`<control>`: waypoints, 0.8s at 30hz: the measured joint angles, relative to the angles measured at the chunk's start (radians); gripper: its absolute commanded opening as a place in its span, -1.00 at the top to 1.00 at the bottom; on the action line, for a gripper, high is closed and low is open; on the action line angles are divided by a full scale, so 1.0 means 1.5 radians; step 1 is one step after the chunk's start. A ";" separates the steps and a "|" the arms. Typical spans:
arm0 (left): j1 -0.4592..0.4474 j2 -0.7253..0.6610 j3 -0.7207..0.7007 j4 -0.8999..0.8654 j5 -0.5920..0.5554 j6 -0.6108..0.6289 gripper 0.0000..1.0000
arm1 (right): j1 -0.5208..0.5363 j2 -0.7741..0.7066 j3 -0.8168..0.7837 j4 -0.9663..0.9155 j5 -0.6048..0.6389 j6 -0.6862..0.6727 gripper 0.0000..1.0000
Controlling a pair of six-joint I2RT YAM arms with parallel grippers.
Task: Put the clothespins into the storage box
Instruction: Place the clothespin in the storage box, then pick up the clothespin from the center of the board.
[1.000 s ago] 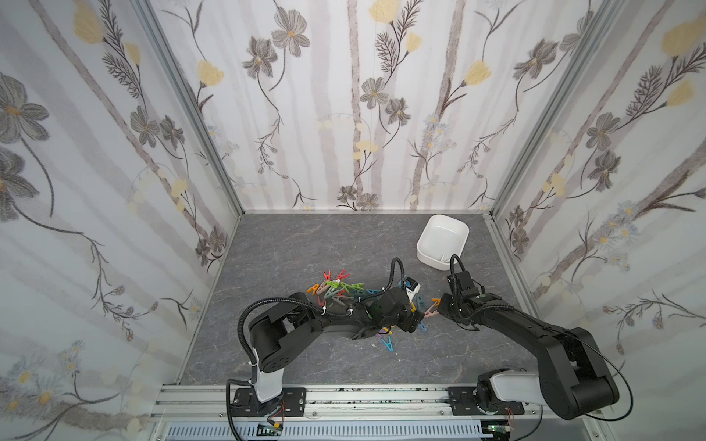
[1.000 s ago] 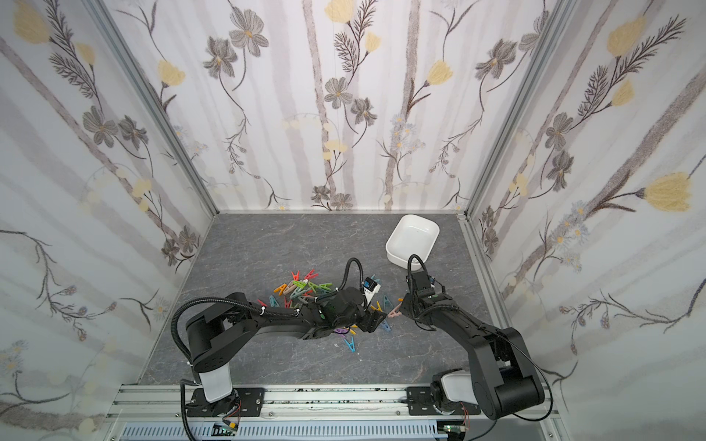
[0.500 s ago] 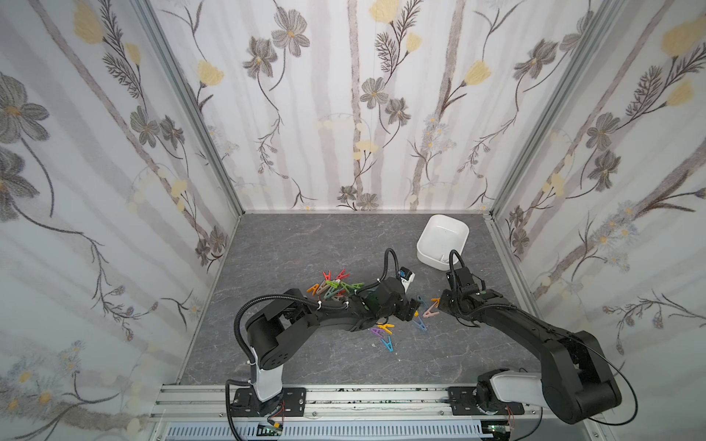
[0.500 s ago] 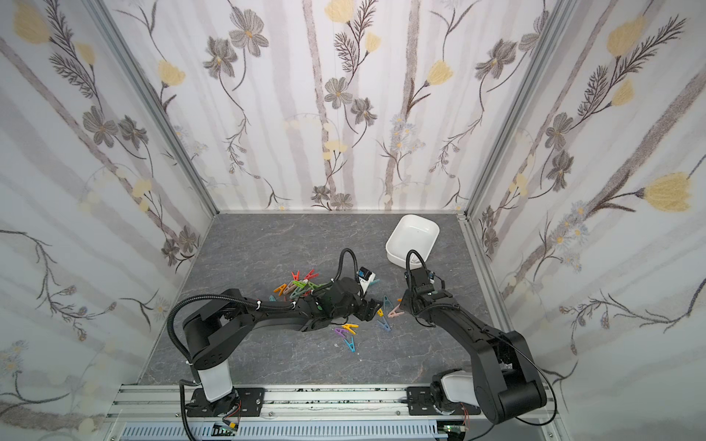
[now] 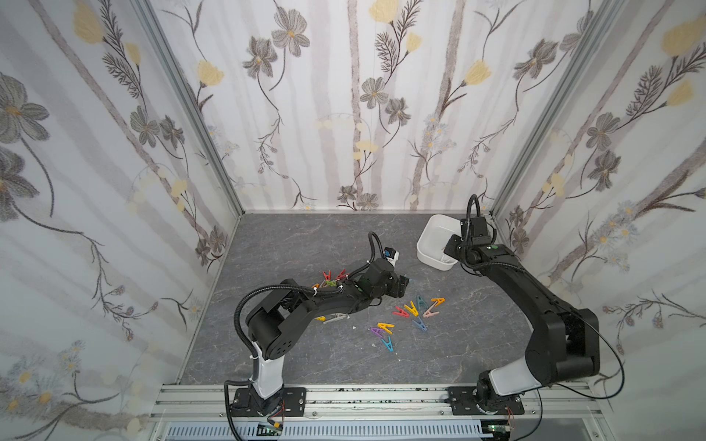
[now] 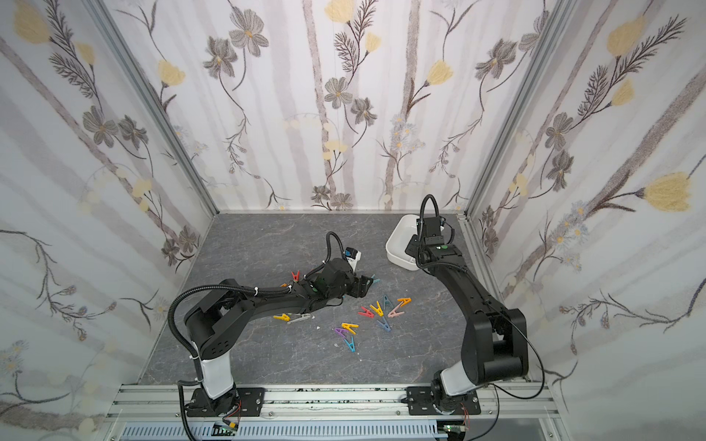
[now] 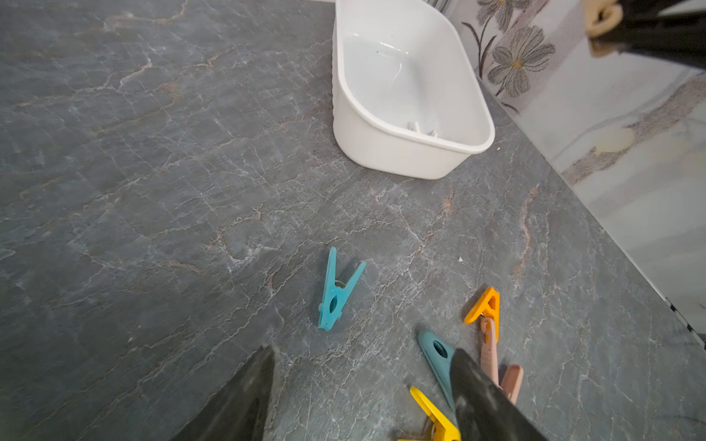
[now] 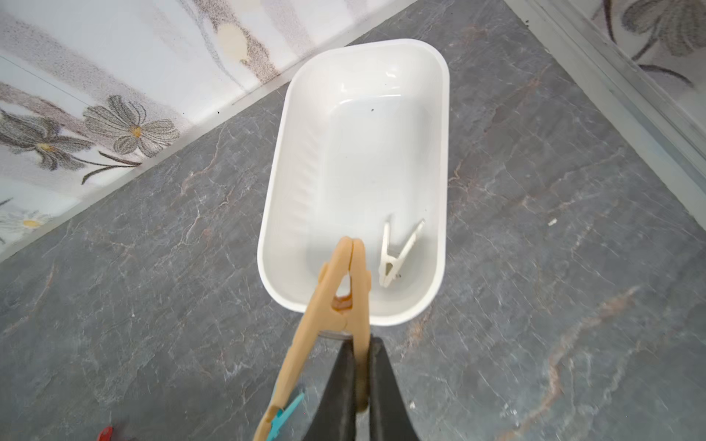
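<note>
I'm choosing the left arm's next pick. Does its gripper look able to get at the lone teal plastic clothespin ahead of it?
Probably yes: the left gripper is open, and the teal plastic clothespin lies flat on bare grey table just beyond its fingertips, with nothing between.

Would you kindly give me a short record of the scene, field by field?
right hand: shut on a beige clothespin, held over one end of the storage box
box contents: one white clothespin
left hand: open, empty, above the table near a teal clothespin
loose clothespins: several colours, scattered on the table
</note>
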 measured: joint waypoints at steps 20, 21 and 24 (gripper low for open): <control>0.007 0.044 0.070 -0.079 -0.006 0.037 -0.44 | -0.022 0.107 0.071 0.031 -0.035 -0.032 0.25; 0.007 0.032 0.062 -0.079 -0.005 0.037 -0.44 | -0.011 0.082 0.051 0.031 -0.034 -0.030 0.25; 0.007 -0.024 0.014 -0.060 -0.001 0.037 -0.42 | 0.044 -0.003 -0.036 0.033 -0.033 -0.010 0.28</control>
